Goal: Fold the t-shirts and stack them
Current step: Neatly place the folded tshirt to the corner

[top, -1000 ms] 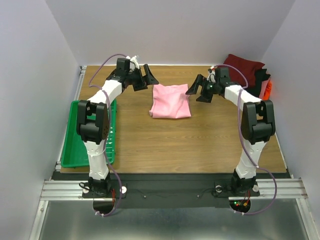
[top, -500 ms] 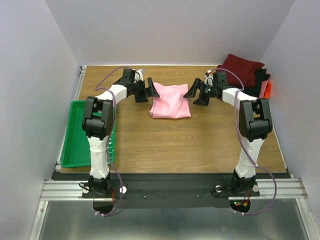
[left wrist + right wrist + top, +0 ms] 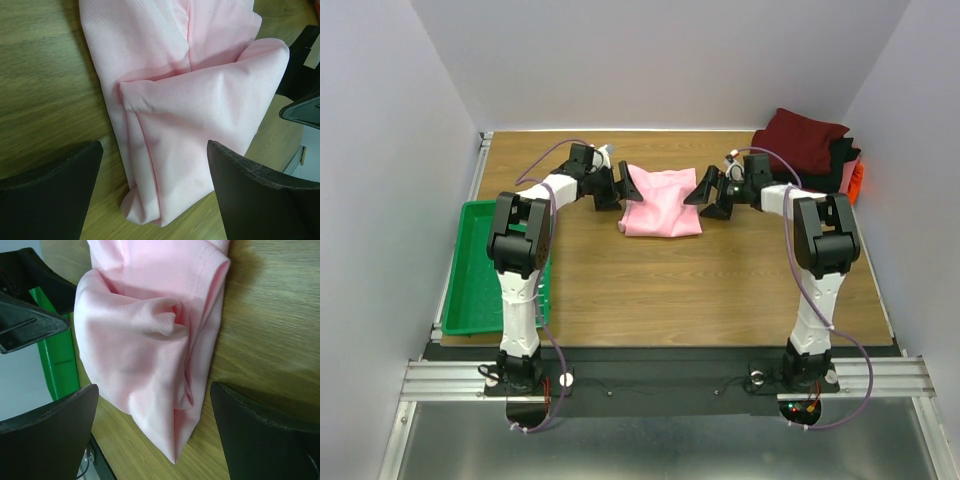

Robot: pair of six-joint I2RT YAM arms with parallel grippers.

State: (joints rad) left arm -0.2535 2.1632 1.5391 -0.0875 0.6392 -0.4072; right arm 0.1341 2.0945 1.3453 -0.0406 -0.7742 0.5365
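Observation:
A light pink t-shirt [image 3: 662, 201], folded into a rough rectangle, lies on the wooden table at the back centre. My left gripper [image 3: 622, 189] is open at its left edge, jaws straddling the edge of the shirt [image 3: 175, 150] without closing on it. My right gripper [image 3: 708, 193] is open at its right edge, jaws either side of the shirt's edge [image 3: 150, 355]. A pile of dark red [image 3: 806, 138], black [image 3: 842, 160] and orange-red [image 3: 855, 179] t-shirts sits at the back right corner.
A green plastic tray [image 3: 470, 270] lies along the table's left edge; its rim shows in the right wrist view [image 3: 59, 360]. White walls enclose the table on three sides. The right gripper's fingers show in the left wrist view [image 3: 302, 75].
Both grippers have moved inward and down toward the pink t-shirt's side edges, the left one rightward, the right one leftward. The shirt has not moved.

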